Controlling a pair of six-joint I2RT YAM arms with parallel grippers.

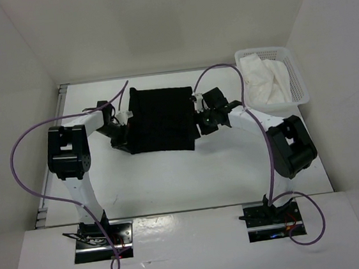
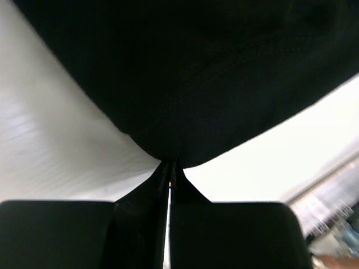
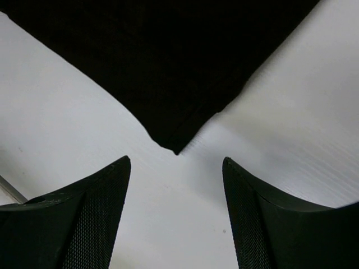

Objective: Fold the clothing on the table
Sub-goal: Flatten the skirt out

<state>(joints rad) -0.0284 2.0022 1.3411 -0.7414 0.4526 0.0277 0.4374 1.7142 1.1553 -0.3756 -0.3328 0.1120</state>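
White table (image 1: 171,180), white walls; one black clothing (image 1: 162,118) lies mid-table, one basket (image 1: 299,83) far right; left gripper (image 2: 169,168) pinches its edge, right gripper (image 3: 176,159) gapes wide before a corner

The plain black clothing (image 1: 162,118) is lying spread out in a rough rectangle, slightly skewed, on the middle of the flat white table (image 1: 171,180).

No text, label, brand or number is readable in any view
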